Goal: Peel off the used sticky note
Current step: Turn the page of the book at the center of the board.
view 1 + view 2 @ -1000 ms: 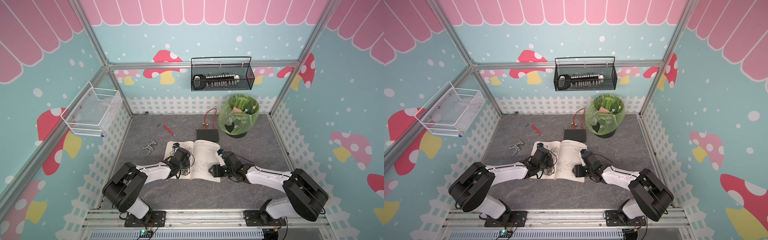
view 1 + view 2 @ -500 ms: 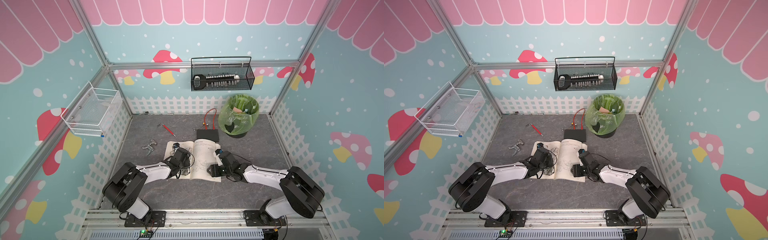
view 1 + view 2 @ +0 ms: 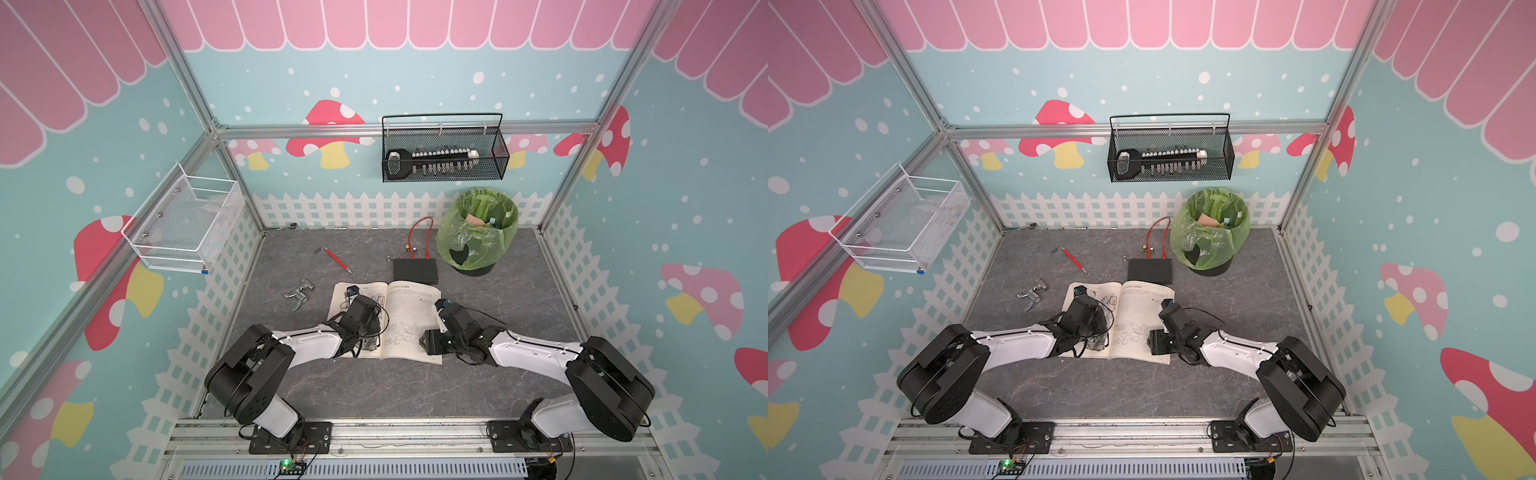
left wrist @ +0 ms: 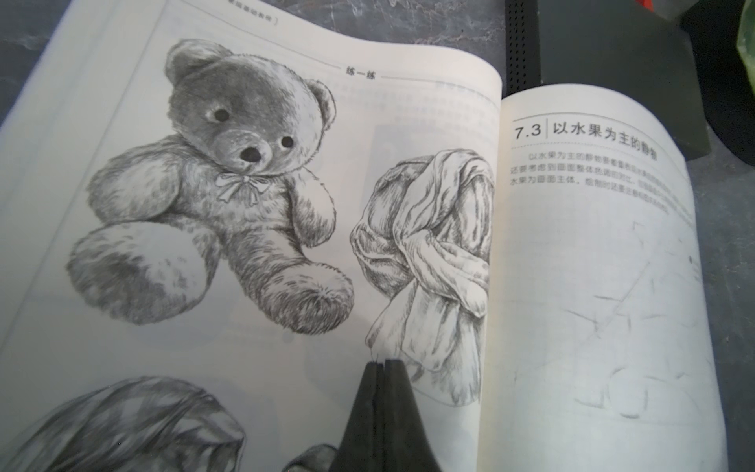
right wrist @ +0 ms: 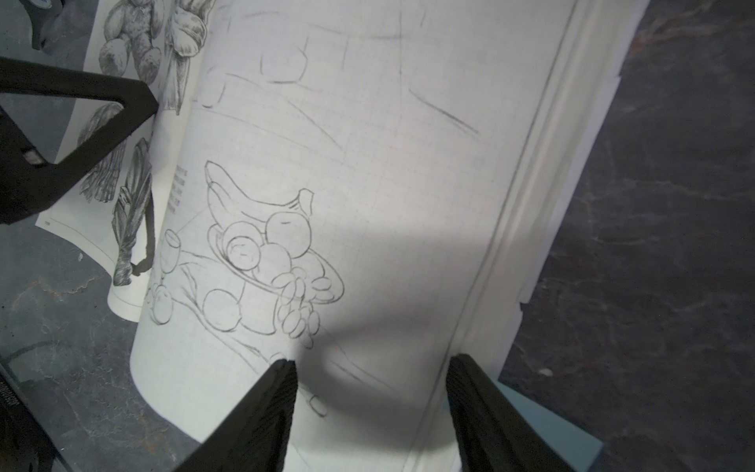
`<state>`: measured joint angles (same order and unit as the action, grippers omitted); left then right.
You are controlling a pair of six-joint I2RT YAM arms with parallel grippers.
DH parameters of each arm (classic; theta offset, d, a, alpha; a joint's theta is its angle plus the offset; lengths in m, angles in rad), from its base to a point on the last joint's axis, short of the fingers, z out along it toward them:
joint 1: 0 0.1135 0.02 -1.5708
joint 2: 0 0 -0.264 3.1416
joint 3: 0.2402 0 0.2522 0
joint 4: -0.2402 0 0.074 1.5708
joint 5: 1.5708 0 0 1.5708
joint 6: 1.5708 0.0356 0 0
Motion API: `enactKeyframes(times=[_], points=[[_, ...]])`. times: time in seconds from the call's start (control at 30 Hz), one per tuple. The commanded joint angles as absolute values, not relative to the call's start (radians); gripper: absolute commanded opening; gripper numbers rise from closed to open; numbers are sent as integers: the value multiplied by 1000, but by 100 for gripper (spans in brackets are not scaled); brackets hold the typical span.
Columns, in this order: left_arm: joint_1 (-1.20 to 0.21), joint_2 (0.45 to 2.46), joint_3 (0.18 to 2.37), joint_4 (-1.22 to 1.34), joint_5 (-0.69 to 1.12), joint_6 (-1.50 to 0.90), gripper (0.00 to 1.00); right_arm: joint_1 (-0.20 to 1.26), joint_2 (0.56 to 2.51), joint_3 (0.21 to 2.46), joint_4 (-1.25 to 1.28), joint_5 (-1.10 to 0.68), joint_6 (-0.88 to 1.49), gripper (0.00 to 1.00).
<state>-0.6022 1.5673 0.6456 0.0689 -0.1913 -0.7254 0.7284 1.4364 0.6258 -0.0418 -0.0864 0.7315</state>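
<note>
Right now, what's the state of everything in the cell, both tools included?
Book: open, lying flat.
Left tool: shut, tip at the left page.
Right tool: open, empty, over the right page's edge.
Blue sheet: sticking out past the book's right page edge, not gripped.
Bin: bagged, holds trash.
Black basket: hung on the wall, loaded.
White basket: wall-mounted, contents unclear.

Left arm (image 3: 307,345) and right arm (image 3: 528,353) stretch low toward each other. Left end effector (image 4: 383,363) is pinched closed; right end effector (image 5: 369,363) is spread apart.
</note>
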Motion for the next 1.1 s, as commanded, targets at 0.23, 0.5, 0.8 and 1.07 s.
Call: enactKeyframes(times=[0.23, 0.5, 0.8, 1.07], points=[[-602, 1574, 641, 40, -170, -716, 0, 737, 1459, 632, -18, -106, 740, 65], [-603, 1578, 641, 41, -172, -716, 0, 755, 1500, 658, 9, -121, 747, 65], [-603, 1589, 650, 43, -166, -715, 0, 777, 1529, 704, 22, -126, 742, 65], [-602, 1584, 673, 37, -171, -688, 0, 794, 1639, 783, 117, -199, 731, 65]])
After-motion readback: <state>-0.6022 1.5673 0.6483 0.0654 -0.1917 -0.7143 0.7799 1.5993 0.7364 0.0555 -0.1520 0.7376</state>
